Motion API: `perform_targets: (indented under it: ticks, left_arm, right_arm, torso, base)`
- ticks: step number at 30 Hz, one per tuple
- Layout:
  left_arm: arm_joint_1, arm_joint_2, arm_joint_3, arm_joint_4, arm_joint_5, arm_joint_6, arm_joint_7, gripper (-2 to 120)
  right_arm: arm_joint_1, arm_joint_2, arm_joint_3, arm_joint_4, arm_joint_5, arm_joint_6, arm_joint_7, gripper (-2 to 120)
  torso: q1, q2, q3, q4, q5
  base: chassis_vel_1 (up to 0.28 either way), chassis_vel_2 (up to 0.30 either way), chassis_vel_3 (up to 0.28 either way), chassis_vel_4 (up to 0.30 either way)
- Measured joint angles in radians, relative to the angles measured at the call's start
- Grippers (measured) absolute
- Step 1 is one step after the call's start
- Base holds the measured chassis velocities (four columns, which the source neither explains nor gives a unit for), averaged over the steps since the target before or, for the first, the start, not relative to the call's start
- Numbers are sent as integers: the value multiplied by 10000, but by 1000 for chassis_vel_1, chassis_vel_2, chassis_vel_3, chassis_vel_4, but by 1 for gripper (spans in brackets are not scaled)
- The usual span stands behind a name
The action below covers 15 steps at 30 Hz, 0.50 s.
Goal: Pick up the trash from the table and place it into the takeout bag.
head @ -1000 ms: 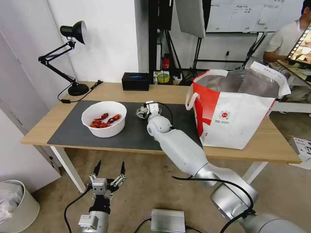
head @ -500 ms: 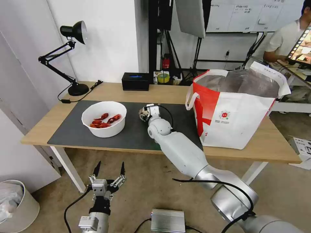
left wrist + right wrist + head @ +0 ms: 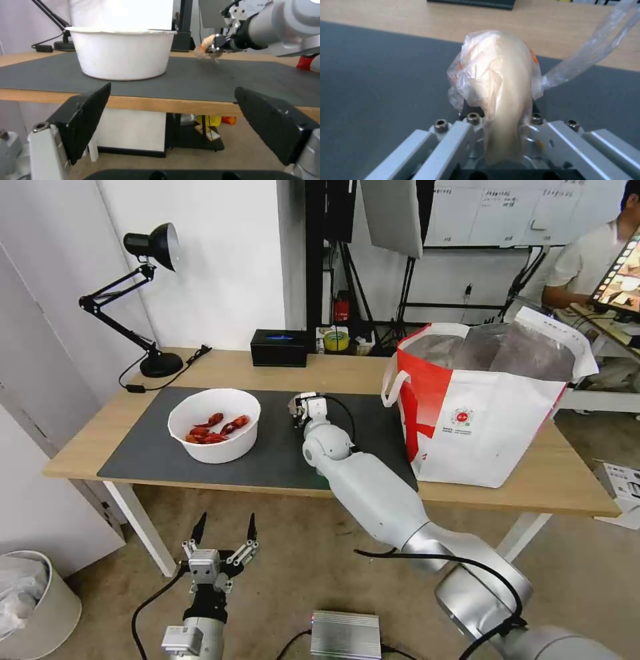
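My right gripper hangs just above the dark grey mat in the middle of the table. It is shut on the clear bag around a beige lump, which also shows as the bagged lump in the left wrist view. A loose tail of the plastic sticks out to one side. The white bowl of red shells stands on the mat to the left of that gripper. At the table's right end stands the takeout bag, its top open. My left gripper is open, below the table's front edge.
A black desk lamp and a black box stand along the table's back edge. A white bin sits on the floor at the left, and a grey metal box lies on the floor in front.
My right gripper has drifted slightly right and up over the mat with the bagged lump in it. The left arm, the bowl and the takeout bag have not moved.
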Motion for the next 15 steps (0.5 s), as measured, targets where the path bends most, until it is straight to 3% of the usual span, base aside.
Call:
perform_targets:
  ticks: [15]
  left_arm:
    - [-208, 241, -32, 90, -298, 106, -3, 100]
  right_arm:
    - [-975, -1767, -497, 3120, 267, 308, 82, 7]
  torso:
    - [0, 0, 0, 0, 1]
  base:
    - [0, 0, 0, 0]
